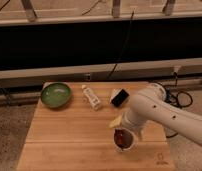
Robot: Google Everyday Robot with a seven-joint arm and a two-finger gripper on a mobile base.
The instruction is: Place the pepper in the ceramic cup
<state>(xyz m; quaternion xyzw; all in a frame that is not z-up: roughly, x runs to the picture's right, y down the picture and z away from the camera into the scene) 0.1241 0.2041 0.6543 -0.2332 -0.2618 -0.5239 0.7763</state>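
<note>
The white ceramic cup (126, 145) stands on the wooden table (64, 135) near its front right. The dark red-brown pepper (122, 138) sits at the cup's mouth, partly inside the rim. My gripper (122, 130) is directly above the cup, at the end of the white arm (159, 112) that reaches in from the right. The gripper's end is right at the pepper, and it is open and does not hold it. The arm hides the back of the cup.
A green bowl (56, 94) stands at the table's back left. A white bottle (92, 97) lies on its side at the back middle, with a black-and-white object (119, 97) beside it. Cables (181, 97) lie off the table at the right.
</note>
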